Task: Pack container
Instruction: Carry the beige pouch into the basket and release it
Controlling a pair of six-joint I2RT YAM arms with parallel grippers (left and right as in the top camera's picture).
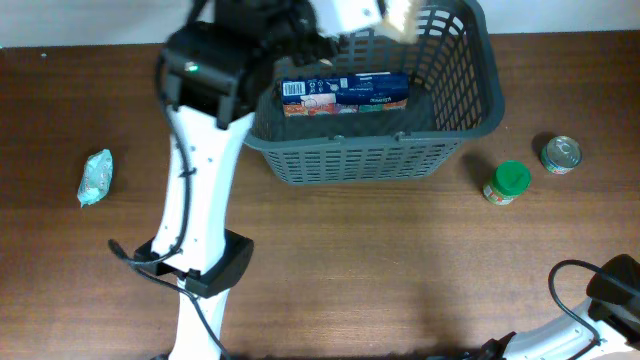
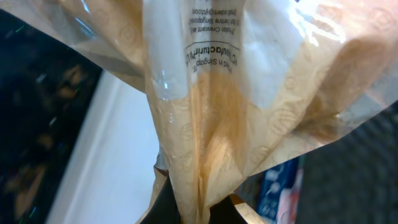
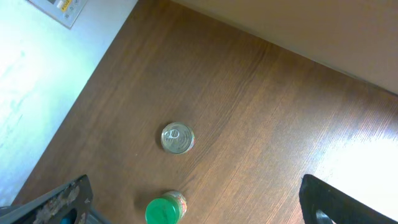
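The dark grey slotted basket [image 1: 380, 155] stands at the back middle of the table. A blue and orange carton [image 1: 345, 94] lies inside it. My left gripper [image 1: 345, 20] is above the basket's back left part, shut on a clear and tan plastic bag [image 2: 249, 87], which also shows in the overhead view [image 1: 398, 18]. The bag fills the left wrist view, pinched between the fingers [image 2: 202, 208]. My right gripper [image 3: 199, 205] is open and empty, looking down on a green-lidded jar [image 3: 165, 210] and a tin can [image 3: 177, 137].
The green-lidded jar [image 1: 507, 182] and the tin can [image 1: 560, 154] stand right of the basket. A small pale green packet [image 1: 96, 177] lies at the far left. Part of the right arm is at the front right corner.
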